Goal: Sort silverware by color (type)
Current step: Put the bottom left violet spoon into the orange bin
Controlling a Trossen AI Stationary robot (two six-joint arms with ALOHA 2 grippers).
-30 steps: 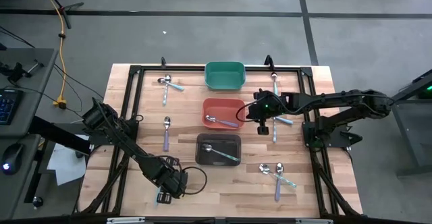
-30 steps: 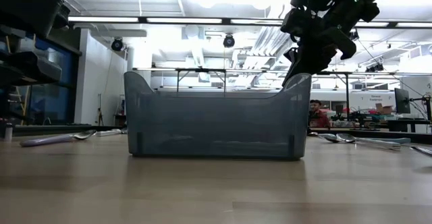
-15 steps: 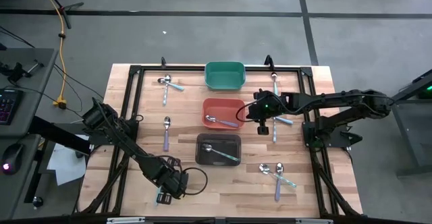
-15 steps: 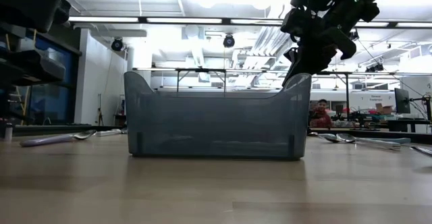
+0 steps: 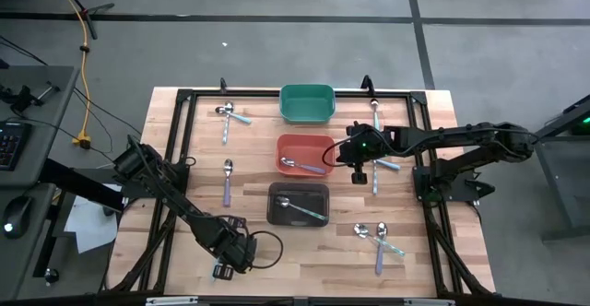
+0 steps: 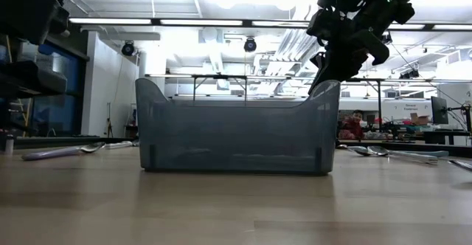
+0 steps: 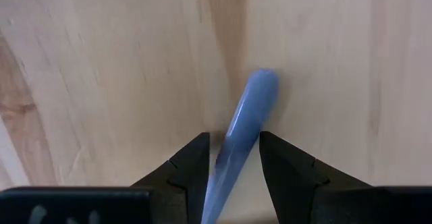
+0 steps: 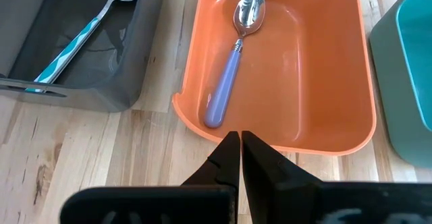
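Observation:
My left gripper (image 5: 224, 269) is by the table's near edge, left of centre, part open around a light blue spoon (image 7: 244, 119); the spoon's bowl is hidden. My right gripper (image 8: 239, 150) is shut and empty, hovering just outside the rim of the red-orange bin (image 5: 306, 154). In that bin lies a lavender-handled spoon (image 8: 229, 75). The black bin (image 5: 298, 203) holds a teal-handled spoon (image 8: 74, 32). The green bin (image 5: 306, 103) stands at the far edge. My left gripper has the light blue spoon's handle (image 7: 233, 143) between its two parted fingers (image 7: 196, 163), coming from above and pointing down at the table. The handle's rounded free end (image 7: 263, 82) sticks out past the fingertips. I cannot tell whether the spoon rests on the wood or is lifted.
Loose spoons lie on the wood: a pair at the far left (image 5: 229, 112), a lavender one (image 5: 227, 182) left of the bins, one at the far right (image 5: 375, 112), a blue one (image 5: 383, 168) beside my right arm, and a pair near right (image 5: 380, 237). A black frame rings the table.
My left arm's upper links have shifted slightly; its gripper stays at the same spot by the near edge. My right arm has kept still.

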